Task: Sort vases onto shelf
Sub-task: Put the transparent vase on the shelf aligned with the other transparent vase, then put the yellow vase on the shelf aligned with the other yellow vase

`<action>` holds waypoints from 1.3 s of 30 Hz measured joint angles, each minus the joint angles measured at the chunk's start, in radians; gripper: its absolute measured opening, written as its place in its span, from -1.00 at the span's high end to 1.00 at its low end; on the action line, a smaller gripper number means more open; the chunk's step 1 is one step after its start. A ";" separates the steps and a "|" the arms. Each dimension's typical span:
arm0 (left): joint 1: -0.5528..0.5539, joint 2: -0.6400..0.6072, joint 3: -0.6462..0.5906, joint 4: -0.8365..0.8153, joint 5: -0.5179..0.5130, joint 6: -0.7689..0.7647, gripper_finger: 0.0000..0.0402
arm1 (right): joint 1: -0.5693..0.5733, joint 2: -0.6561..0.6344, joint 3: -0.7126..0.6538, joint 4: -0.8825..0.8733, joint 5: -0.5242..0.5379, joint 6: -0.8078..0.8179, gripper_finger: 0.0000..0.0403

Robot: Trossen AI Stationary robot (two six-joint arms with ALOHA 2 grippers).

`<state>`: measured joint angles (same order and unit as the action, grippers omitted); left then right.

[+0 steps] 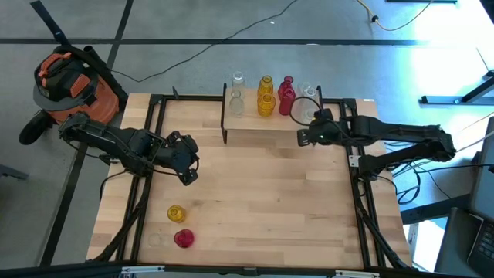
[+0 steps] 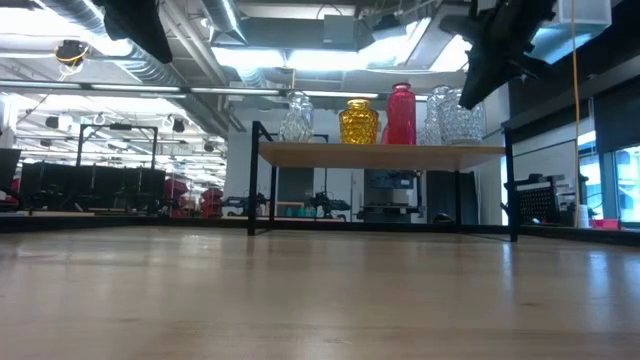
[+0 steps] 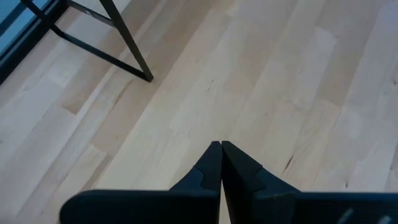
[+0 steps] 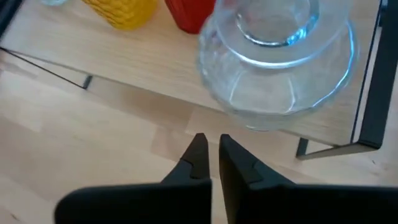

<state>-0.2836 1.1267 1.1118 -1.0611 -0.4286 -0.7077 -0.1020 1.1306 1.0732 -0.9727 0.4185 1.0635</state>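
My right gripper [image 4: 209, 151], fingers together & empty, sits just in front of the clear vase [image 4: 277, 68] on the shelf [image 1: 258, 127], so I'd back off level w/o nudging it; left gripper [image 3: 221, 155] also closed, idle over the table

Vases [image 1: 265, 96] on shelf [image 1: 262, 129] at table's [image 1: 262, 201] far edge.
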 joint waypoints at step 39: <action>-0.145 0.000 0.000 -0.003 0.411 -0.060 1.00 | 0.293 0.004 -0.004 0.664 -0.263 -0.344 1.00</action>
<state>-0.4285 1.1267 1.1118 -1.0641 -0.0178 -0.7679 0.1911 1.1350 1.0687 -0.3085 0.1557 0.7194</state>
